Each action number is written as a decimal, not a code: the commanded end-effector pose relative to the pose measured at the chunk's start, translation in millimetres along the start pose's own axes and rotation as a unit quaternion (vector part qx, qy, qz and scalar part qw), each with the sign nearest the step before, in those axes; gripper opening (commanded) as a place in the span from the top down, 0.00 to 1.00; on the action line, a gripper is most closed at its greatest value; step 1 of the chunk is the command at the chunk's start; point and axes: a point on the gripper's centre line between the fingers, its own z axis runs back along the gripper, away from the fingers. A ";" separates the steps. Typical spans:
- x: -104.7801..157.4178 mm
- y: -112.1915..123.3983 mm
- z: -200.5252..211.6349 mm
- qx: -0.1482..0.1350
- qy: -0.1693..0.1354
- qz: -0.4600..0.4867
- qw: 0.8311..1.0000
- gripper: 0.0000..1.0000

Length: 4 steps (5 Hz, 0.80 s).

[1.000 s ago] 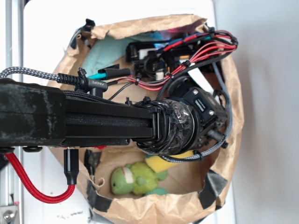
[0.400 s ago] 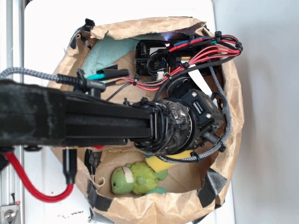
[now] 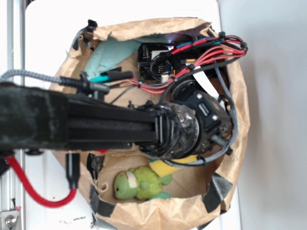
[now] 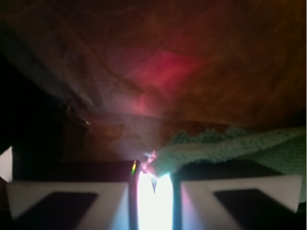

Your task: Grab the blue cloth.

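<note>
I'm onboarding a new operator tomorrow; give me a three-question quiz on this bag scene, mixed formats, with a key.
1. True or false: the bright green plush toy lies inside the crumpled brown paper bag.
2. Multiple choice: in the wrist view, the corner of the pale teal terry cloth is A) between the white claw fingers, B) far from the claw, C) draped over the plush toy.
3. Fill in: the yellow sponge peeks out beside the ____ toy, partly under the black arm.

Key: 1 true; 2 A; 3 green plush.
</note>
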 end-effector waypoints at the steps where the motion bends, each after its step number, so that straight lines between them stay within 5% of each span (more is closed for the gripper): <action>1: 21.9 25.1 29.4 0.016 0.011 0.026 0.999 0.00; 4: 12.8 44.6 18.6 0.052 -0.034 0.087 0.994 0.00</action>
